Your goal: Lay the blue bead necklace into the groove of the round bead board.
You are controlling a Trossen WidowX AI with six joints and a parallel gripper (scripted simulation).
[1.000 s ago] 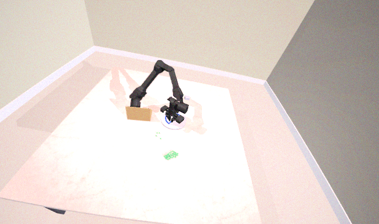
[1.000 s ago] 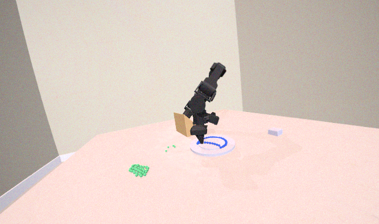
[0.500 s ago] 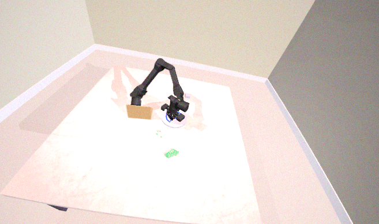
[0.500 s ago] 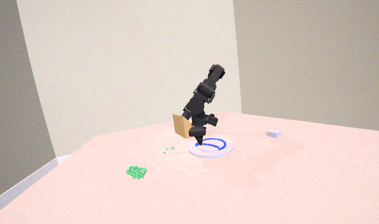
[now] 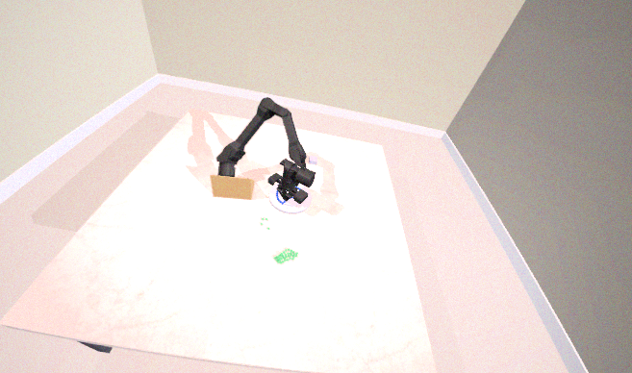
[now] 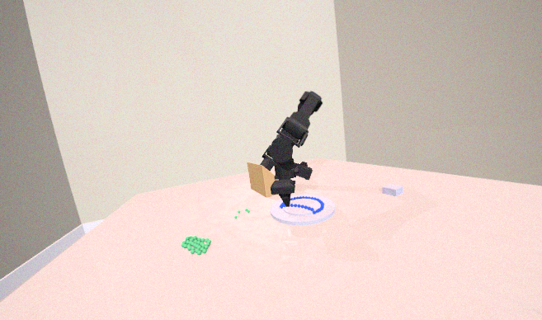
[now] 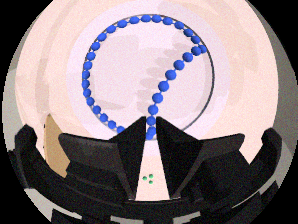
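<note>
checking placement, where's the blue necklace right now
In the wrist view the necklace lies on the board, partly along its groove, one strand crossing the middle into the shut gripper.

So my gripper (image 6: 286,202) is pinched on the necklace (image 7: 127,30) at the board's (image 6: 304,218) near-left edge, and the cardboard panel (image 6: 260,180) stands upright just behind me, upper left in the exterior view: that's the tight side. Toward frame right it's open until the small grey block (image 6: 393,190), well apart. Lower left there's a green bead pile (image 6: 196,244) and a few loose green beads (image 6: 242,213) nearer the board, all low and flat.
</note>
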